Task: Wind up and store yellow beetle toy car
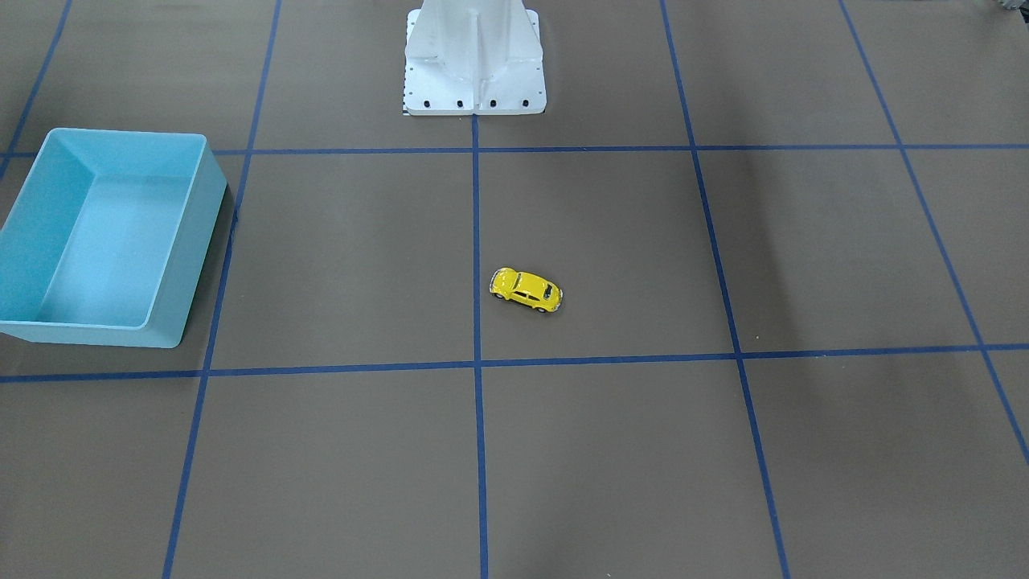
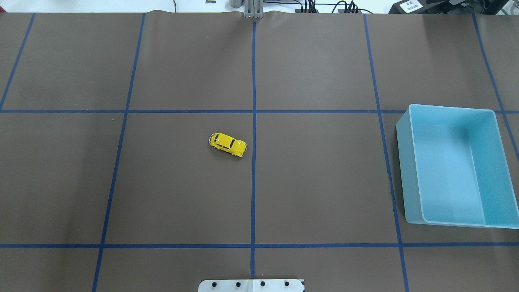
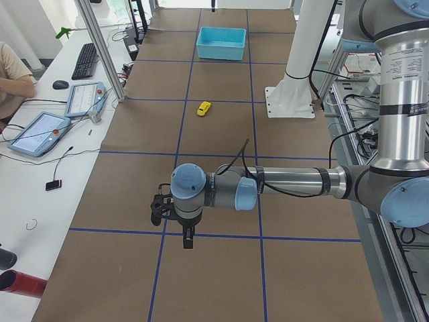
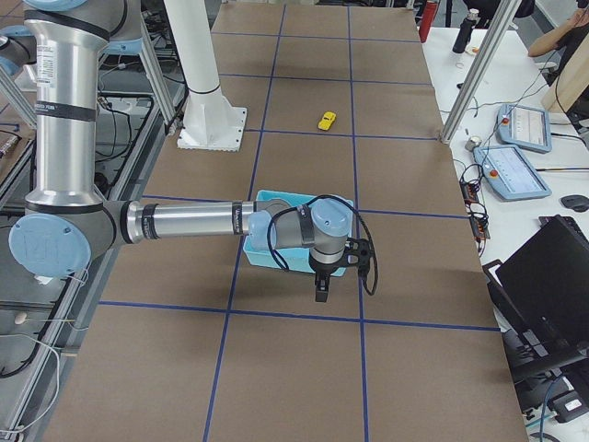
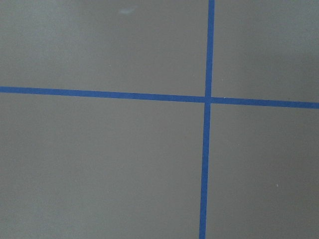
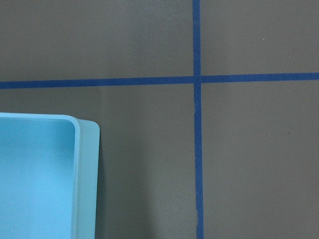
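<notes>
The yellow beetle toy car (image 1: 526,289) stands alone on its wheels on the brown mat, near the centre line (image 2: 228,144); it shows small in the side views (image 3: 204,108) (image 4: 327,121). The left gripper (image 3: 188,238) hangs over a tape crossing far toward the left end of the table, well away from the car. The right gripper (image 4: 320,290) hangs just beyond the blue bin (image 2: 409,162), also far from the car. Neither gripper shows in the overhead, front or wrist views, so I cannot tell whether they are open or shut.
The blue bin (image 1: 197,241) has nothing in it; its corner shows in the right wrist view (image 6: 87,179). The white robot base (image 1: 474,80) stands at the table's edge. Blue tape lines grid the mat. Operators' desks with tablets (image 3: 40,131) run along the far side.
</notes>
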Motion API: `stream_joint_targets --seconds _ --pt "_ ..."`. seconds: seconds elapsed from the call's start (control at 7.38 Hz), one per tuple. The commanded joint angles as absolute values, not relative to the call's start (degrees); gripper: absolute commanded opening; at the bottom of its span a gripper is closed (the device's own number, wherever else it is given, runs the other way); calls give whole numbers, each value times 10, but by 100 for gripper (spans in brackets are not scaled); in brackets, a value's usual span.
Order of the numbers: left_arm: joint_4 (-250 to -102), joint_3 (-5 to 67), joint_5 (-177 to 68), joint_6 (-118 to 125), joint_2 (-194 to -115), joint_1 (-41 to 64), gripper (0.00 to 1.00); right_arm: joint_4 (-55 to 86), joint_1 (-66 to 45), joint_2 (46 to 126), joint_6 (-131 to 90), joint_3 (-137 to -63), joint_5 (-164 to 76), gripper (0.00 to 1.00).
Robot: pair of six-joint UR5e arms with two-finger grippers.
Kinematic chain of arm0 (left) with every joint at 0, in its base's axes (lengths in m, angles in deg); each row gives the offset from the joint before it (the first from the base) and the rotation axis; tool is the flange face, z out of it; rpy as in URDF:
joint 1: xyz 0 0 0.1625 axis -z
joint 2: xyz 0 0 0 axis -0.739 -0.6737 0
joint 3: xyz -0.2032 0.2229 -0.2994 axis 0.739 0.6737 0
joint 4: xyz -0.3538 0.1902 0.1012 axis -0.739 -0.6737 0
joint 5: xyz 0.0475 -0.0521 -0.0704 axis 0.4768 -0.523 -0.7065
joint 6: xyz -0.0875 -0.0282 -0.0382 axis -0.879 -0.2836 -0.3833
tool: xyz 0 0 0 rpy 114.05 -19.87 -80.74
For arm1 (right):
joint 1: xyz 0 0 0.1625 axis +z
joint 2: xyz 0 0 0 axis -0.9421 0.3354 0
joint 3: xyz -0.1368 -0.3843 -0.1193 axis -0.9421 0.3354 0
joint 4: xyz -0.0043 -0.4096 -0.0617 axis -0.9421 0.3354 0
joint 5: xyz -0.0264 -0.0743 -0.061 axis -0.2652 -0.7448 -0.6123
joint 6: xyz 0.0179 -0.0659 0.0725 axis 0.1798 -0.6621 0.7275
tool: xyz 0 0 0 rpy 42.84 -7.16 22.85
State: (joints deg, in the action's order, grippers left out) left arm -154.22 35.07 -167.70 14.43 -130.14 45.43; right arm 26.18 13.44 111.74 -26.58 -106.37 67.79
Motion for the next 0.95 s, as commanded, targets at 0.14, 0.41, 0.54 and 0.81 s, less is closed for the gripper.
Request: stream_joint_targets --seconds 0.14,0.41,0.54,0.81 --pt "-1541 350 -1677 145 -1302 454 100 261 134 1118 -266 -1063 680 99" --pt "-1545 354 -1677 145 -1302 454 100 261 134 1118 -266 -1064 680 99" --pt "-1547 354 -1678 145 -1302 454 100 261 134 1118 -266 -1064 680 99" --pt "-1546 375 -1691 146 -1303 443 100 261 134 1118 -266 -1064 679 99"
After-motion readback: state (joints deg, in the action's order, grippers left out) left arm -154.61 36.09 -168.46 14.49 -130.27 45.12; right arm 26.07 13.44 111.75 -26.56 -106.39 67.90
